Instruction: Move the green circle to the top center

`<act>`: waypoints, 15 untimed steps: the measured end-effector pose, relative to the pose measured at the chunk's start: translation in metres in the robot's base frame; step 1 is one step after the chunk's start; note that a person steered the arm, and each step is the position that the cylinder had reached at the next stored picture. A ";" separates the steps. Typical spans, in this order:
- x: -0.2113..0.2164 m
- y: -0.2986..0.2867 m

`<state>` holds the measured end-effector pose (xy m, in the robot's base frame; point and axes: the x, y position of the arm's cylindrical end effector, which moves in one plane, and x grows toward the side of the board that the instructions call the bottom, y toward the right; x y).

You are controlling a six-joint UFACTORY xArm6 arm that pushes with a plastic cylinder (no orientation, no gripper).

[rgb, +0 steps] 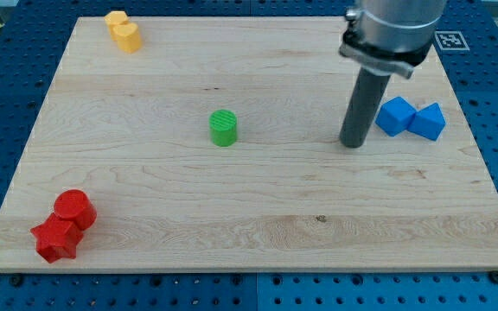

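Observation:
The green circle [224,128] is a short green cylinder standing near the middle of the wooden board [249,216], a little left of centre. My tip [352,144] rests on the board well to the right of the green circle, with a wide gap between them. The dark rod rises from the tip to the grey arm body at the view's top right. The tip stands just left of the two blue blocks.
A blue cube [396,116] and a blue triangular block [429,121] touch each other at the right. Two yellow blocks [124,31] sit at the top left. A red cylinder [75,208] and a red star-like block [55,238] sit at the bottom left.

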<state>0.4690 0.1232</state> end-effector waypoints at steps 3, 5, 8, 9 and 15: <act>0.026 -0.075; 0.029 -0.208; -0.064 -0.211; -0.064 -0.238; -0.029 -0.147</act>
<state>0.4405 -0.0241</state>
